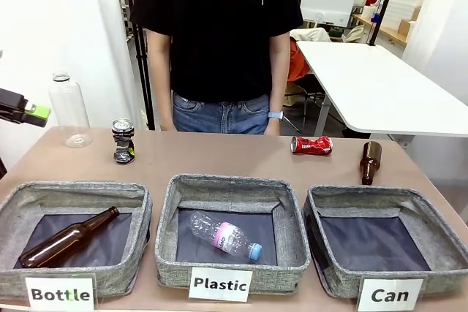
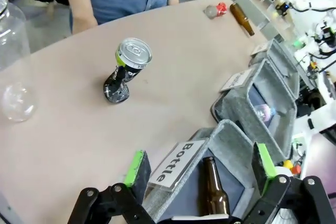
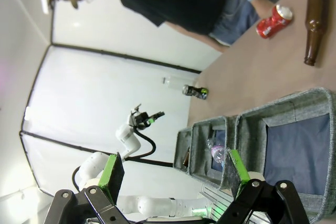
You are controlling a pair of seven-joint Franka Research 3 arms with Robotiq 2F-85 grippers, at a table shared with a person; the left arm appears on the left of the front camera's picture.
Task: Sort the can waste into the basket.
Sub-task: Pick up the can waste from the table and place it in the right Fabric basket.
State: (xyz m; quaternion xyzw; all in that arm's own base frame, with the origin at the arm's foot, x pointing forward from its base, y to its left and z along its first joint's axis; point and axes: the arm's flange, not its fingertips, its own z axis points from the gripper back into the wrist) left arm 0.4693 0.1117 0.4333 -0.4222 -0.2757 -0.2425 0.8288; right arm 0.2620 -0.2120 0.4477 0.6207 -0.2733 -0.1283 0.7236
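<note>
**Tan table, three grey baskets, both cans out on the tabletop**

A tan table (image 1: 219,155) runs from the robot's side across to a person (image 1: 219,34) in a black T-shirt and jeans at the far edge. Along the near edge sit three square grey fabric baskets, each with a white card. The "Bottle" basket (image 1: 73,189) on the left holds a brown glass bottle (image 1: 67,237). The "Plastic" basket (image 1: 230,183) in the middle holds a clear plastic bottle (image 1: 225,235). In the "Can" basket (image 1: 362,193) on the right, the dark lining shows across the whole floor.

The red can (image 1: 311,145) lies on its side (dented) at the far edge, beyond the "Can" basket, near a second brown bottle (image 1: 369,161) lying flat. The black-and-silver can (image 1: 123,141) stands pinched at the waist at far left, near an upright clear bottle (image 1: 69,109).

The left gripper (image 2: 200,164) hangs above the "Bottle" basket, fingers spread wide, nothing between them. The right gripper (image 3: 173,167) is raised, fingers likewise apart.
</note>
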